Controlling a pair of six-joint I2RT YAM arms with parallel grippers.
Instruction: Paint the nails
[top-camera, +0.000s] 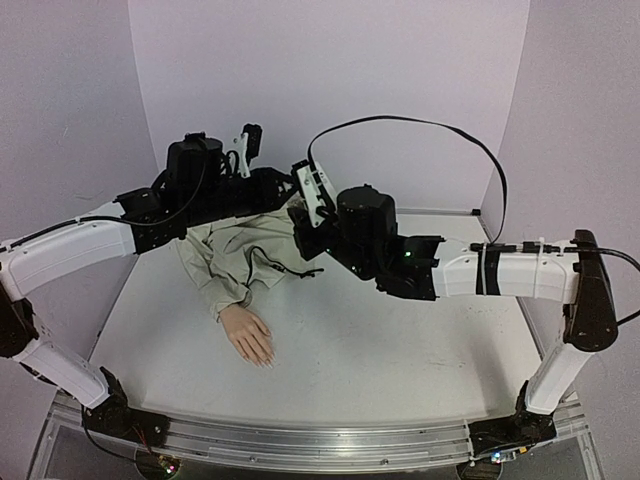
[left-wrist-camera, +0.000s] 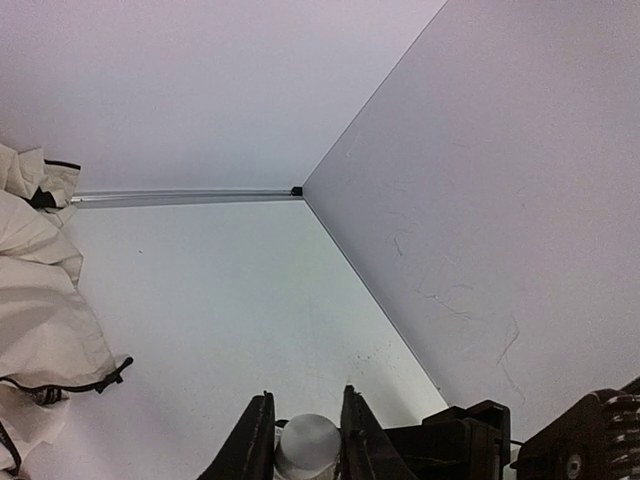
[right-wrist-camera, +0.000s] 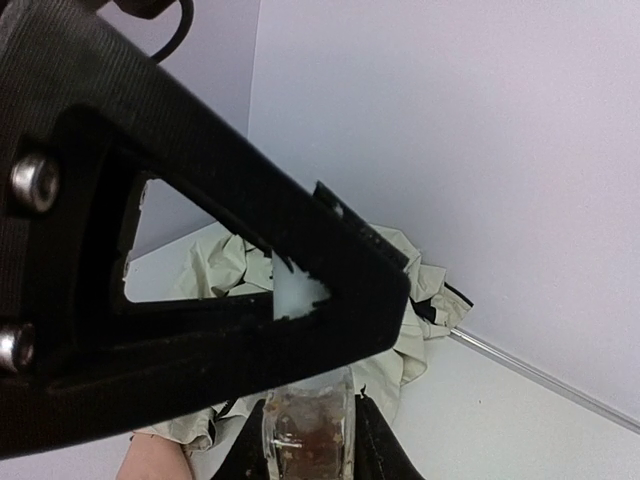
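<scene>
Pale nails (top-camera: 262, 358) tip the flesh-pink mannequin hand (top-camera: 248, 335), which lies, back uppermost it seems, on the worktop (top-camera: 400, 350). It sits well below both sets of fingers and to their near side, toward the arm bases. Its long axis runs from the beige sleeve (top-camera: 228, 262), crumpled under the fingers, out to the fingertips. The nails therefore point away from the fingers, toward the near edge and slightly right, and they are too small here to tell apart. Above the sleeve the two arms meet. The right fingers (right-wrist-camera: 380, 455) pinch a small glass bottle (right-wrist-camera: 308, 430) with something brownish inside. The left fingers (left-wrist-camera: 258, 440) stand on either side of the white cap (left-wrist-camera: 308, 440) at the bottle's top, pressed against it as far as the left wrist view shows. Neither wrist view shows the nails; the right one catches only a patch of pink at its lower left edge. Judging from this, the cap is being gripped for unscrewing and no nail is painted yet. Any brush that comes out with the cap would be in the left fingers. The hand lies on that arm's side of the worktop, so the left arm seems the nearer. It would need to come down and back toward its own base, then work along the row of nails, crosswise to the hand's axis.
</scene>
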